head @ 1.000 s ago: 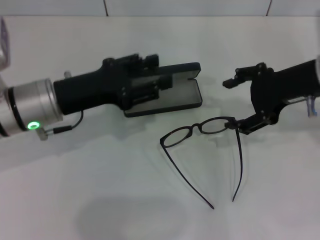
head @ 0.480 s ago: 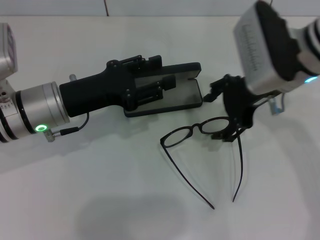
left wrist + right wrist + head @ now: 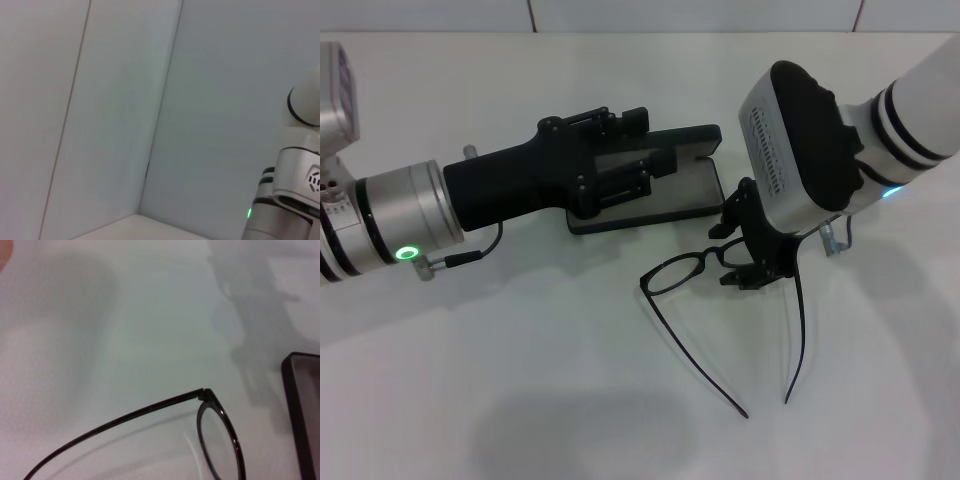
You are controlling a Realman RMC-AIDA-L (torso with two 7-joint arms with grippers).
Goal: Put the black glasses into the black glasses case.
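The black glasses [image 3: 682, 271] lie on the white table with their temple arms pointing toward me. One lens and a temple also show in the right wrist view [image 3: 220, 435]. My right gripper [image 3: 741, 243] is open and points down. Its fingers [image 3: 751, 274] straddle the frame at the right lens, near the bridge. The black glasses case [image 3: 692, 190] lies open behind the glasses, grey lining up; one corner shows in the right wrist view [image 3: 301, 405]. My left gripper [image 3: 632, 150] is well above the case.
The white table [image 3: 520, 380] ends at a tiled wall at the back. The left wrist view shows only wall panels and part of a robot arm [image 3: 295, 200].
My right arm has swung in over the glasses, and its gripper has moved left along the frame from the right hinge toward the bridge. The glasses have not moved. My left arm edged slightly right.
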